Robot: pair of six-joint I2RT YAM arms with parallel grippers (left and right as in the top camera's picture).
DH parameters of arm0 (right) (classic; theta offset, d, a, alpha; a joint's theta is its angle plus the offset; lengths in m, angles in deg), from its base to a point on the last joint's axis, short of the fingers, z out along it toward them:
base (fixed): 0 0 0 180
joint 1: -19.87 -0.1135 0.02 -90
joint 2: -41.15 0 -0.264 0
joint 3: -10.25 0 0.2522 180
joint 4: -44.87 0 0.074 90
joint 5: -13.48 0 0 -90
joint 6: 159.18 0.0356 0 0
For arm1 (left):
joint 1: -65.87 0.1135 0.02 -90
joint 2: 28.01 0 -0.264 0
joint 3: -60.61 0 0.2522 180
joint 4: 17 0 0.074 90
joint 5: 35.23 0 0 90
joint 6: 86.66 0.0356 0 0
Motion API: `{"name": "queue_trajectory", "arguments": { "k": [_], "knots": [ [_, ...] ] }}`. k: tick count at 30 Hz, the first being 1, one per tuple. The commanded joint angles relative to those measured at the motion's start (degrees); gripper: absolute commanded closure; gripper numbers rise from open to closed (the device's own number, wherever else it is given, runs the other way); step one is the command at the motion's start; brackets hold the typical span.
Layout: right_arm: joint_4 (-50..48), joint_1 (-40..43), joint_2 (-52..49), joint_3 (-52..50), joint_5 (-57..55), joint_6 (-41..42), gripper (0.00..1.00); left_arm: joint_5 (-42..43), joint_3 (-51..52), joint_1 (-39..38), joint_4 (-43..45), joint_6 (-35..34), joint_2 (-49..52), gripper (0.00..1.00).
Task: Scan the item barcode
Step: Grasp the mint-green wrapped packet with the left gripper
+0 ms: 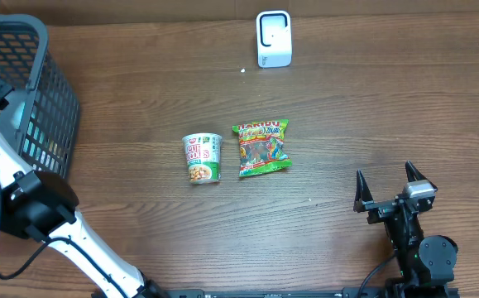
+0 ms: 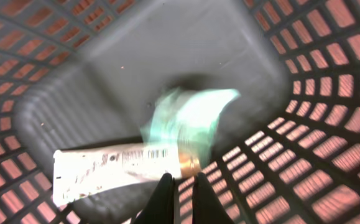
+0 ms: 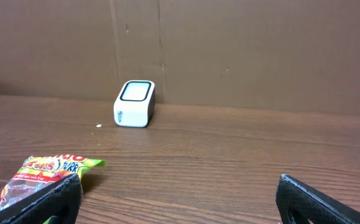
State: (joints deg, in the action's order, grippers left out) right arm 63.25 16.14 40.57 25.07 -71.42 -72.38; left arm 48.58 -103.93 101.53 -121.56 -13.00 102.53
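Far left, the black mesh basket (image 1: 24, 91) has the left arm dipped into it. From the wrist camera, the left gripper (image 2: 181, 186) has its fingers slightly apart right at the orange end of a white tube (image 2: 105, 171) lying on the basket floor, barcode facing up. Can't tell if it's actually nipping it. A blurry green packet (image 2: 189, 115) is in motion just above the tube. Mid-table there's a noodle cup (image 1: 202, 157) beside a gummy bag (image 1: 263, 147), the white scanner (image 1: 273, 38) is at the far edge, and the right gripper (image 1: 385, 178) is spread wide, holding nothing.
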Motion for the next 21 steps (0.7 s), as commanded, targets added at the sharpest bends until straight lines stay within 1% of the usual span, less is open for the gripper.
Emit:
{"name": "queue_trajectory", "arguments": {
  "k": [1,4,8,9,10,11,13,15,17,21],
  "knots": [
    [-0.24,0.37,0.42,-0.59,-0.33,0.15,0.00,3.34,-0.24,0.31,-0.74,1.73,-0.68,0.96],
    [-0.24,0.37,0.42,-0.59,-0.35,0.15,0.00,5.20,-0.26,0.09,-0.22,2.21,-4.61,0.96],
    [-0.24,0.39,0.42,-0.59,-0.33,0.15,0.00,3.87,-0.26,-0.11,3.52,2.49,-13.62,0.96],
    [-0.24,0.37,0.42,-0.59,-0.35,0.15,0.00,3.21,-0.26,-0.04,4.66,2.84,-15.15,0.80],
    [-0.24,0.37,0.42,-0.59,-0.35,0.15,0.00,2.54,-0.26,0.00,5.42,2.91,-15.93,0.61],
    [-0.24,0.37,0.42,-0.59,-0.33,0.15,0.00,1.60,-0.26,0.04,6.40,3.13,-16.61,0.40],
    [-0.24,0.39,0.42,-0.59,-0.33,0.15,0.00,0.13,-0.24,0.07,7.56,3.08,-16.79,0.12],
    [-0.24,0.37,0.42,-0.59,-0.33,0.15,0.00,-0.17,-0.24,0.07,7.96,2.89,-15.67,0.00],
    [-0.24,0.37,0.42,-0.59,-0.33,0.15,0.00,-0.46,-0.24,0.13,7.45,0.37,-13.60,0.00],
    [-0.24,0.37,0.42,-0.59,-0.33,0.15,0.00,-1.27,-0.24,0.52,5.33,-7.61,-7.48,0.00]
  ]
}}
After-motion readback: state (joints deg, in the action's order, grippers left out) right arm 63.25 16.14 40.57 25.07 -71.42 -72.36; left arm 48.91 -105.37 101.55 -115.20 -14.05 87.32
